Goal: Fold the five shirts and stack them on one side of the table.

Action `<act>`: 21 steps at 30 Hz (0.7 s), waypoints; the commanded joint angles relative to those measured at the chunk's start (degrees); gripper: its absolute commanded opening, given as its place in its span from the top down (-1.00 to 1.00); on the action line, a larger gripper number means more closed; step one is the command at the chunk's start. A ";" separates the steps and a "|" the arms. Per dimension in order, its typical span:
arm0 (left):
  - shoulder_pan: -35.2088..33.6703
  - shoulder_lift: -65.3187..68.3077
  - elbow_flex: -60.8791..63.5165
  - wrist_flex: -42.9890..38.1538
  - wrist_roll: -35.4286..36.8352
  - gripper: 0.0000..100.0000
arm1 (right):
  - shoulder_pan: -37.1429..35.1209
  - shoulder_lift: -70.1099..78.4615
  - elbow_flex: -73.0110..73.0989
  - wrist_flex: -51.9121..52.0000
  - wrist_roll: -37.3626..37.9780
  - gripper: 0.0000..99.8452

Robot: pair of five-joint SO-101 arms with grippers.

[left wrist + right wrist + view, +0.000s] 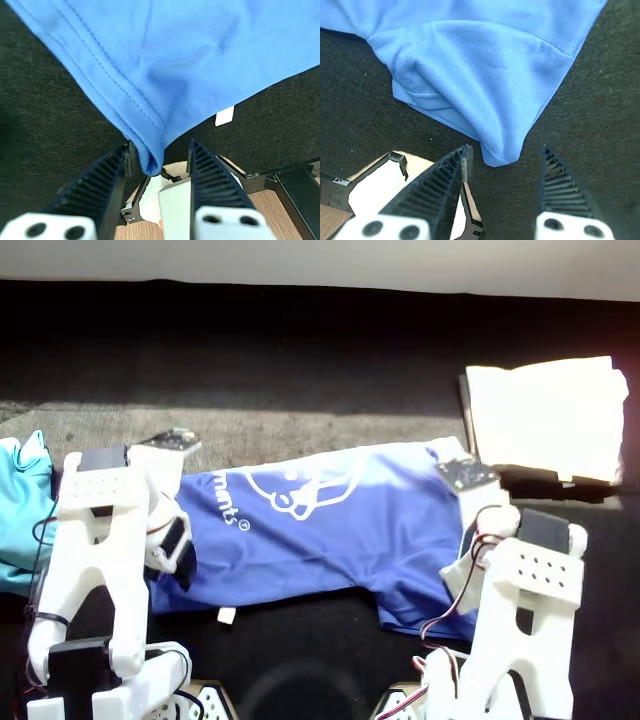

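Slippage threatens: left gripper (160,147) and right gripper (506,150) both gape released, each with a corner of the blue shirt (320,540) barely between its jaws, so a shallow close may lose the hem.

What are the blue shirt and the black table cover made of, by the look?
Blue shirt: thin sports knit, probably polyester; fine mesh pinholes, slight sheen, stitched hem. Table cover: matte black fabric, perhaps felt or short-pile carpet; fuzzy, speckled texture.
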 commanded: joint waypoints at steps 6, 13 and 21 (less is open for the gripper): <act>-3.74 -1.36 -23.52 3.08 0.00 0.92 | -2.51 -0.75 -18.07 -4.70 -7.03 0.79; 3.56 6.29 -20.79 -3.60 7.74 0.98 | -15.25 9.89 -18.15 -14.64 -15.03 0.99; 5.67 27.38 -24.13 -14.07 13.98 0.98 | -16.66 36.00 -25.89 -28.70 -20.57 0.99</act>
